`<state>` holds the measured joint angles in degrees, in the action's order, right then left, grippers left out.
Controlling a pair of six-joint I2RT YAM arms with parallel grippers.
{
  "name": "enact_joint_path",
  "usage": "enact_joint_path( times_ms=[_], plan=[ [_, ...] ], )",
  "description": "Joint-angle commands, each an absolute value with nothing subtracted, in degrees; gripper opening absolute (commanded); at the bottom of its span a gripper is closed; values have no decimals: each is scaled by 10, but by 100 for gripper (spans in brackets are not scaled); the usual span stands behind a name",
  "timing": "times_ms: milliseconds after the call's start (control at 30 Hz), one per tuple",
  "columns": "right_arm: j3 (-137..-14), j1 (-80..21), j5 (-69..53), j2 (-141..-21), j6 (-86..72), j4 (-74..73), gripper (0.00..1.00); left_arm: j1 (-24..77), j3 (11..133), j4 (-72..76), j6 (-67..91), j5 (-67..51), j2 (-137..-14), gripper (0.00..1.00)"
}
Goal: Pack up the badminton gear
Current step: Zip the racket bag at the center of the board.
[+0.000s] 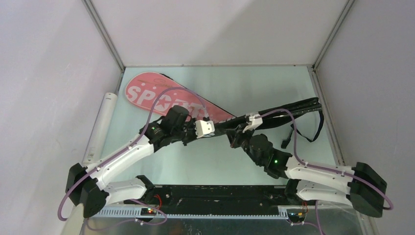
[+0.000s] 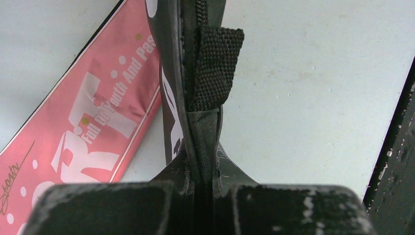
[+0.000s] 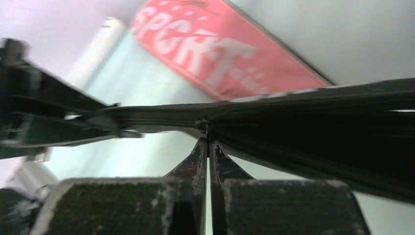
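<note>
Black bag (image 1: 293,107): held up at its narrow part, slanting from the middle of the table (image 1: 210,164) toward its far right corner, strap (image 1: 313,133) trailing on the right, narrow end reaching the tip of the pink bag (image 1: 147,93), which is lying flat at the far left. Left end effector (image 1: 204,128) is clamping the black bag's narrow end at the seam below a webbing tab (image 2: 213,63); right end effector (image 1: 250,121) is pinching shut on its zipper edge just beside. White tube (image 1: 100,127): lying along the table's left edge.
</note>
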<state>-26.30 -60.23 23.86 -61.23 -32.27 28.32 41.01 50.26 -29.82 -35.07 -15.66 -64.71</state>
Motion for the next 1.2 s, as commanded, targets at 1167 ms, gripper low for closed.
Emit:
enact_joint_path(
  times_ms=[1167],
  plan=[
    [-536,254,9,-803,175,137,29,260,574,-547,-554,-240,-688,0]
  ],
)
